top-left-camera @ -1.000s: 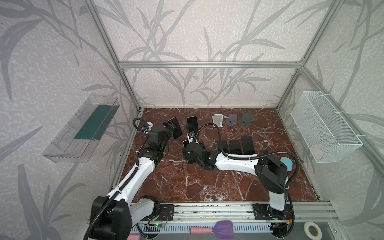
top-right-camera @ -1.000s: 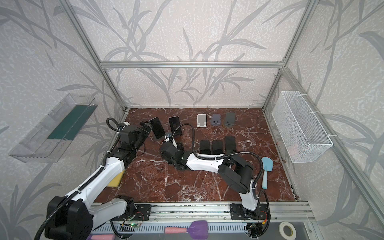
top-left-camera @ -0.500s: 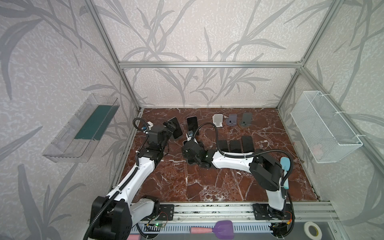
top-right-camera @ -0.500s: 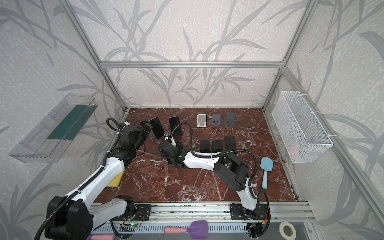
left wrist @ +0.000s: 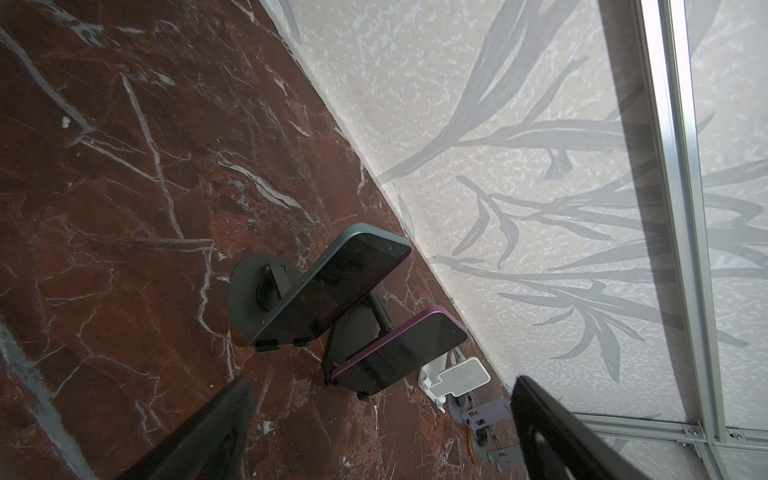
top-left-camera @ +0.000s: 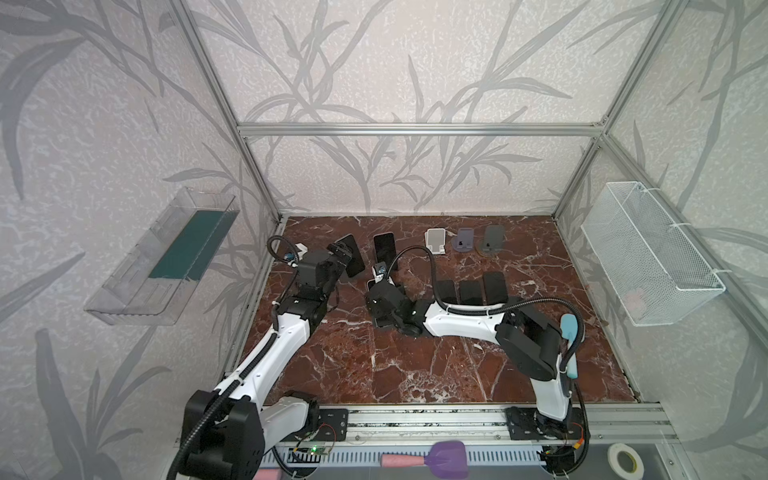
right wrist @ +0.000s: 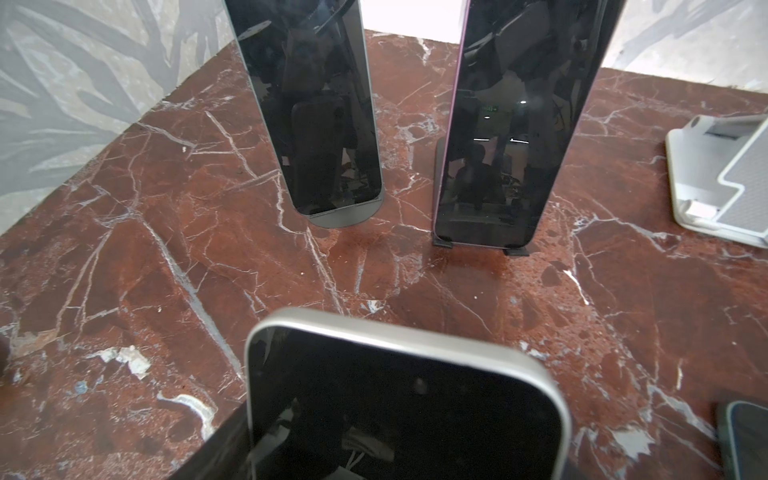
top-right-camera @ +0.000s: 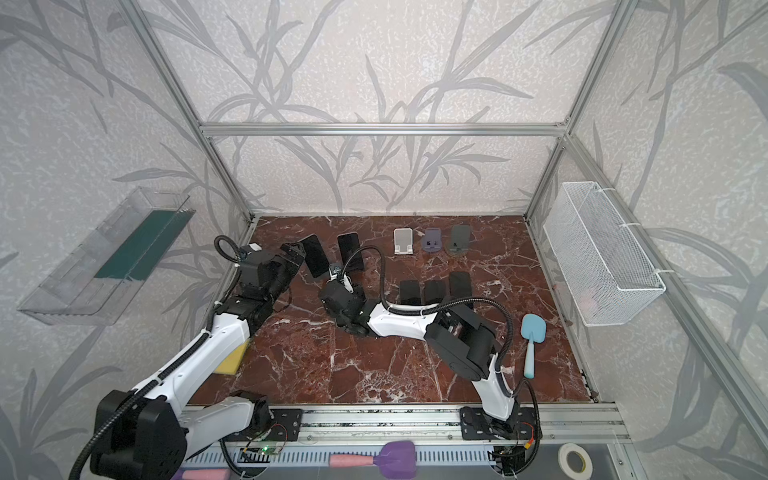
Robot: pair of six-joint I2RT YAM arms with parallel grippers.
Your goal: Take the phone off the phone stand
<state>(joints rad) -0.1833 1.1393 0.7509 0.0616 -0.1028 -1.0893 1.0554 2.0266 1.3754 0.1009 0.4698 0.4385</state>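
Left gripper faces the dark phone on its stand; the right is the hand to use

I read the right gripper as the one to use. The left gripper's fingers (left wrist: 232, 419) are spread wide with nothing in them, and the dark phone (left wrist: 332, 286) on its round-based stand (left wrist: 249, 286) lies ahead of the gap between them, just beside the tips in both top views. The phone's long axis climbs from the stand's base and leans back toward the rear wall (top-left-camera: 415, 174), so I judge a lift of it would run up along that slope. The purple phone (left wrist: 399, 353) is propped just beside it. The right gripper (top-left-camera: 375, 286) sits in front of both, with a silver-edged phone (right wrist: 399, 399) right at its fingers — whether it is pinching that phone I cannot tell.
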